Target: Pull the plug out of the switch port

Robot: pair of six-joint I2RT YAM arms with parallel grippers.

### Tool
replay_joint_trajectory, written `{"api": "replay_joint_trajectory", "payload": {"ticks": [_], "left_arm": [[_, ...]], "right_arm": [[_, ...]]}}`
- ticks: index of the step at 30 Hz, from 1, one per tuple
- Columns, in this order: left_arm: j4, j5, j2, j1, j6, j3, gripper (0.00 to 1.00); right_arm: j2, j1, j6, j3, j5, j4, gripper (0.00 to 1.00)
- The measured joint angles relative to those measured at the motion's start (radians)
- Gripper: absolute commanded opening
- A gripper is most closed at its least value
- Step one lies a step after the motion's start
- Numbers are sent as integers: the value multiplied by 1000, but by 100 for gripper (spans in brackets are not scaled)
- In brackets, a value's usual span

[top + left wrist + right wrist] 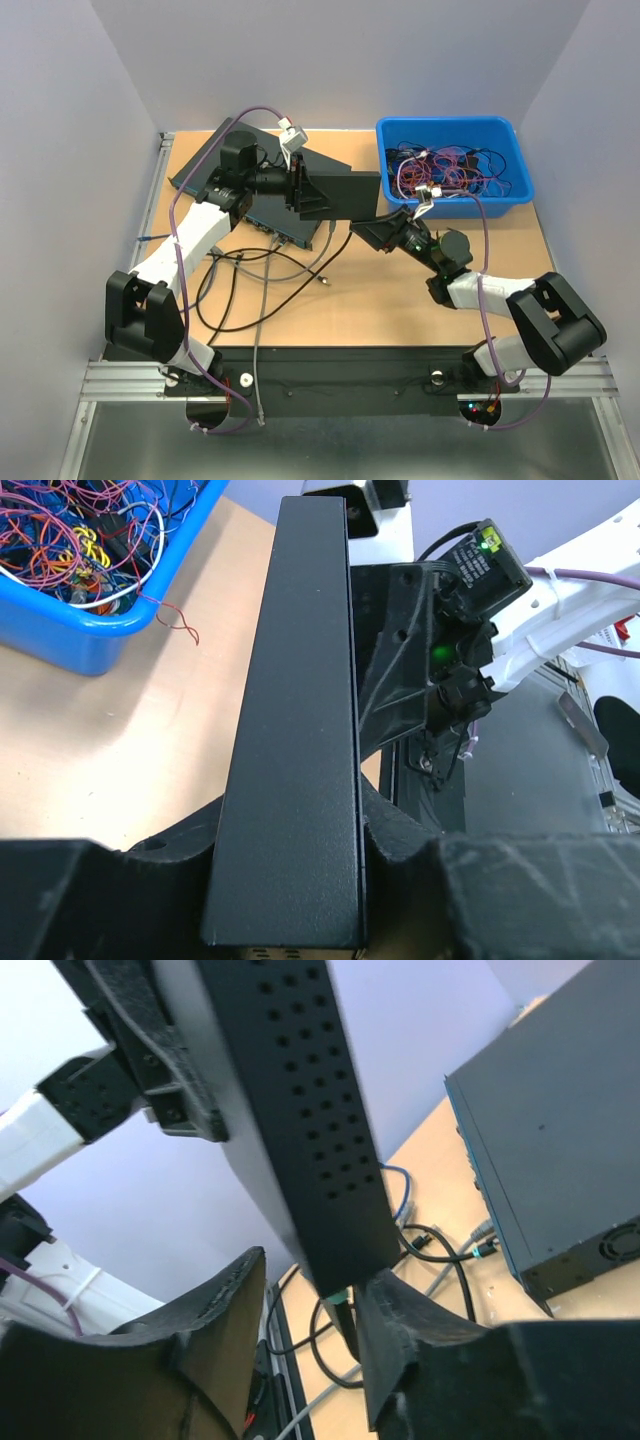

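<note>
Left end effector (298,190), top view: clamped on black switch box (335,193), held off bench (400,300) mid-frame. Right end effector (385,228) at box's lower right corner.

Left wrist view: box edge-on, pinched between both fingers; blue bin (90,640) upper left.

Right wrist view: jaws part open, straddling box corner. Lower-right finger touches box, lower-left one stands apart. Apparent plug (341,1302) sits between them, not gripped.

Step, judged: lining up on plug. Next: close on plug, draw straight out while left braces box.
</note>
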Motion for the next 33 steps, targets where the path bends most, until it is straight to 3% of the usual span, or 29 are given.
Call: {"api": "replay_joint_trajectory", "payload": {"ticks": [3,6,18,33], "left_arm": [[14,3,0,0,-8,0,0],[22,5,-3,0,-13,0,0],[23,12,-9,0,-17,-1,0],[38,12,-19,0,-20,-6,0]], "right_arm": [[-25,0,-2,0,0,1,47],[-31,0,0,0,2,1,38],[-28,0,12,0,5,1,39],[-27,0,35,8,25,0,32]]}}
